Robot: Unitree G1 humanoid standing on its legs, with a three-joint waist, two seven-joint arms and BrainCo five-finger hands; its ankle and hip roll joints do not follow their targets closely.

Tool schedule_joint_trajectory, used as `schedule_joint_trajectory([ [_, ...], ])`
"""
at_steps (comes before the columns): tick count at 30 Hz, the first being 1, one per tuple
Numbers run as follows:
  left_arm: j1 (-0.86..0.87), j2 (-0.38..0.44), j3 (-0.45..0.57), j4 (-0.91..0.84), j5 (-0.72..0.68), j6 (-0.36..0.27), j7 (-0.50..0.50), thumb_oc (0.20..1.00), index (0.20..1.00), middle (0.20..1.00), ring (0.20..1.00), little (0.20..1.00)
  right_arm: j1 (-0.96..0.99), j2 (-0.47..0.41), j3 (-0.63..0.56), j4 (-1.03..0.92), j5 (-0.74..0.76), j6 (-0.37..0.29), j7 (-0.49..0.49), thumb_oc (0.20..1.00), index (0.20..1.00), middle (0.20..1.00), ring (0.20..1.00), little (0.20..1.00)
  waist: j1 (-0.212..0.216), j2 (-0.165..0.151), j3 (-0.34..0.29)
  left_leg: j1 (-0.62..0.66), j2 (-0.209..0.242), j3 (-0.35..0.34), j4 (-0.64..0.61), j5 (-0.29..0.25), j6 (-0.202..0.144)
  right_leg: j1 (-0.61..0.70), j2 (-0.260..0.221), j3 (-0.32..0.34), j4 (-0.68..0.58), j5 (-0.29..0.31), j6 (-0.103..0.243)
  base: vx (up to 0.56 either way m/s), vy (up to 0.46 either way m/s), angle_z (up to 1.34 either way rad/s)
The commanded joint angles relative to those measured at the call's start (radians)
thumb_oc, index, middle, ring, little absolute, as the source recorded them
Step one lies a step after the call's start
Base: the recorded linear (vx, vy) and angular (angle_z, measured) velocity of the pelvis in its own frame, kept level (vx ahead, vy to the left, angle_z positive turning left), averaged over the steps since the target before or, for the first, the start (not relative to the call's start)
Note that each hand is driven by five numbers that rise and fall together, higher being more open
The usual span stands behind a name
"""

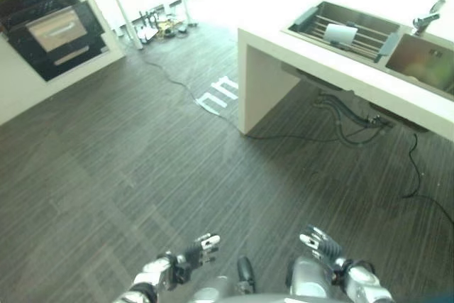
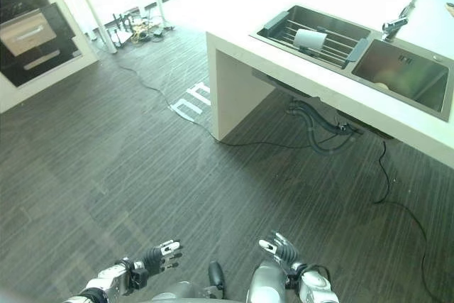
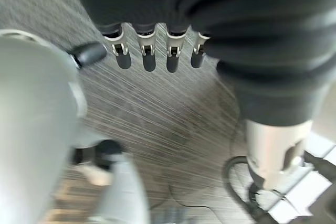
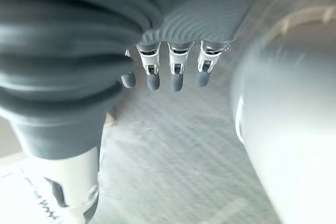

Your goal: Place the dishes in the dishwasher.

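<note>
Nothing is done yet — both robot hands, left (image 1: 201,248) and right (image 1: 317,243), hang loose and empty at the bottom, far from the white cup (image 1: 340,34) in the sink rack (image 1: 365,38) at the upper right.

Sink (image 1: 425,65) cut off by the edge — dishwasher (image 1: 53,37) interior unseen.

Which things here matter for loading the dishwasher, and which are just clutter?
For the job:
- white cup on the rack in the sink
- left hand and right hand, both open and empty

Lying about:
- oven
- tap
- floor clutter
- white floor marking
</note>
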Motion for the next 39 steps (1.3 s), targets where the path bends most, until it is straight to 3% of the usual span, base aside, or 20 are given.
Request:
schedule_joint_trajectory([
  [1,-0.025,-0.003,0.037,-0.003,0.019,-0.037,0.001,1.0,1.0,1.0,1.0,1.0,-0.025,-0.041,-0.02,0.015,0.016,-0.035,-0.019,1.0,1.0,1.0,1.0,1.0,-0.015,-0.011,0.051,0.02,0.088,-0.036,0.011,-0.06,-0.107,0.185,0.073,0.009,-0.35,0.074,-0.005,0.21,-0.046,0.11],
  [3,-0.018,-0.004,0.043,-0.003,0.005,-0.059,0.017,1.0,1.0,1.0,1.0,1.0,-0.027,-0.044,-0.026,0.027,0.041,-0.029,-0.006,1.0,1.0,1.0,1.0,1.0,-0.025,-0.024,0.053,0.051,0.086,-0.014,0.01,-0.084,-0.113,0.171,0.067,-0.018,-0.516,0.137,0.007,0.24,-0.078,0.11],
  [4,-0.011,-0.009,0.047,-0.012,-0.002,-0.065,0.066,1.0,1.0,1.0,1.0,1.0,-0.025,-0.045,-0.042,0.037,0.035,-0.026,0.008,1.0,1.0,1.0,1.0,1.0,-0.037,-0.033,0.054,0.083,0.075,-0.009,0.01,-0.118,-0.109,0.14,0.051,-0.017,-0.615,0.22,0.039,0.24,-0.078,-0.21],
  [7,-0.001,-0.03,0.052,-0.022,0.002,-0.055,0.159,1.0,1.0,1.0,1.0,1.0,0.0,-0.041,-0.073,0.037,0.013,-0.012,0.021,1.0,1.0,1.0,1.0,1.0,-0.056,-0.036,0.047,0.131,0.062,-0.016,0.026,-0.178,-0.098,0.106,0.023,-0.024,-0.669,0.288,0.061,0.34,-0.134,-0.04],
  [12,0.006,-0.049,0.051,-0.015,0.027,-0.026,0.215,1.0,1.0,1.0,1.0,1.0,0.005,-0.028,-0.06,0.05,0.023,-0.016,0.034,1.0,1.0,1.0,1.0,1.0,-0.056,-0.035,0.013,0.149,0.079,0.002,0.104,-0.22,-0.107,0.159,0.027,-0.063,-0.661,0.227,0.025,0.3,-0.261,0.41],
  [16,0.019,-0.063,0.066,-0.009,0.024,-0.02,0.212,1.0,1.0,1.0,1.0,1.0,-0.01,-0.043,-0.038,0.042,0.009,-0.018,0.033,1.0,1.0,1.0,1.0,1.0,-0.062,-0.017,-0.015,0.159,0.119,0.02,0.231,-0.252,-0.148,0.201,0.066,-0.077,-0.643,0.149,-0.044,0.27,-0.241,0.02],
  [17,0.02,-0.067,0.07,-0.006,0.02,-0.022,0.215,1.0,1.0,1.0,1.0,1.0,-0.019,-0.049,-0.035,0.042,0.011,-0.014,0.03,1.0,1.0,1.0,1.0,1.0,-0.059,-0.011,-0.021,0.148,0.137,0.024,0.303,-0.222,-0.174,0.212,0.08,-0.082,-0.64,0.125,-0.069,0.2,-0.309,-0.29],
  [19,0.025,-0.07,0.086,-0.002,0.014,-0.045,0.201,1.0,1.0,1.0,1.0,1.0,-0.023,-0.068,-0.023,0.03,0.004,-0.01,0.04,1.0,1.0,1.0,1.0,1.0,-0.048,-0.01,-0.024,0.084,0.198,0.006,0.53,-0.102,-0.243,0.256,0.114,-0.08,-0.662,0.081,-0.122,0.21,-0.357,-0.23],
  [21,0.028,-0.072,0.092,-0.007,0.025,-0.052,0.2,1.0,1.0,1.0,1.0,1.0,-0.022,-0.077,-0.02,0.023,0.002,-0.004,0.038,1.0,1.0,1.0,1.0,1.0,-0.038,-0.016,-0.021,0.024,0.214,-0.006,0.658,-0.075,-0.257,0.284,0.125,-0.07,-0.675,0.066,-0.141,0.16,-0.252,-0.52],
  [23,0.033,-0.074,0.096,-0.016,0.05,-0.049,0.198,1.0,1.0,1.0,1.0,1.0,-0.023,-0.089,-0.02,0.03,0.017,0.007,0.028,1.0,1.0,1.0,1.0,1.0,-0.02,-0.027,-0.009,-0.088,0.222,-0.029,0.782,-0.097,-0.24,0.327,0.134,-0.044,-0.692,0.055,-0.152,0.2,-0.191,-0.27],
  [25,0.043,-0.074,0.09,-0.023,0.073,-0.061,0.205,1.0,1.0,1.0,1.0,1.0,-0.031,-0.091,-0.016,0.039,0.011,0.017,0.033,1.0,1.0,1.0,1.0,1.0,0.002,-0.032,0.009,-0.158,0.178,-0.058,0.708,-0.135,-0.199,0.371,0.14,0.002,-0.715,0.063,-0.135,0.24,-0.01,-0.5],
  [27,0.045,-0.074,0.086,-0.028,0.064,-0.059,0.213,1.0,1.0,1.0,1.0,1.0,-0.038,-0.088,-0.018,0.056,-0.006,0.019,0.036,1.0,1.0,1.0,1.0,1.0,0.009,-0.031,0.018,-0.14,0.152,-0.07,0.556,-0.138,-0.188,0.387,0.142,0.035,-0.721,0.062,-0.118,0.23,0.113,-0.75],
  [28,0.047,-0.074,0.085,-0.029,0.058,-0.057,0.218,1.0,1.0,1.0,1.0,1.0,-0.045,-0.085,-0.011,0.069,-0.007,0.021,0.034,1.0,1.0,1.0,1.0,1.0,0.019,-0.026,0.02,-0.131,0.117,-0.109,0.407,-0.107,-0.179,0.383,0.145,0.053,-0.723,0.077,-0.111,0.25,0.16,-0.77],
  [29,0.052,-0.074,0.09,-0.031,0.058,-0.056,0.22,1.0,1.0,1.0,1.0,1.0,-0.05,-0.08,-0.003,0.084,-0.009,0.015,0.035,1.0,1.0,1.0,1.0,1.0,0.036,-0.014,0.025,-0.129,0.103,-0.171,0.296,-0.076,-0.196,0.396,0.16,0.081,-0.723,0.07,-0.1,0.22,0.125,-0.69],
  [31,0.058,-0.075,0.096,-0.036,0.064,-0.051,0.22,1.0,1.0,1.0,1.0,1.0,-0.059,-0.072,0.006,0.112,-0.014,0.003,0.032,1.0,1.0,1.0,1.0,1.0,0.065,-0.001,0.032,-0.17,0.111,-0.231,0.205,0.006,-0.231,0.431,0.178,0.119,-0.746,0.059,-0.092,0.25,0.097,-0.74],
  [34,0.046,-0.072,0.101,-0.029,0.083,-0.04,0.21,1.0,1.0,1.0,1.0,1.0,-0.063,-0.062,-0.008,0.143,-0.019,-0.011,0.027,1.0,1.0,1.0,1.0,1.0,0.064,-0.001,0.025,-0.176,0.129,-0.164,0.191,0.017,-0.226,0.448,0.169,0.105,-0.769,0.054,-0.085,0.16,0.1,-0.79],
  [39,0.027,-0.054,0.084,-0.013,0.078,-0.057,0.203,1.0,1.0,1.0,1.0,1.0,-0.057,-0.048,-0.016,0.172,-0.033,-0.017,0.013,1.0,1.0,1.0,1.0,1.0,0.047,0.02,0.01,-0.097,0.121,-0.187,0.086,0.019,-0.2,0.412,0.161,0.096,-0.729,0.044,-0.075,0.15,0.159,-0.28],
])
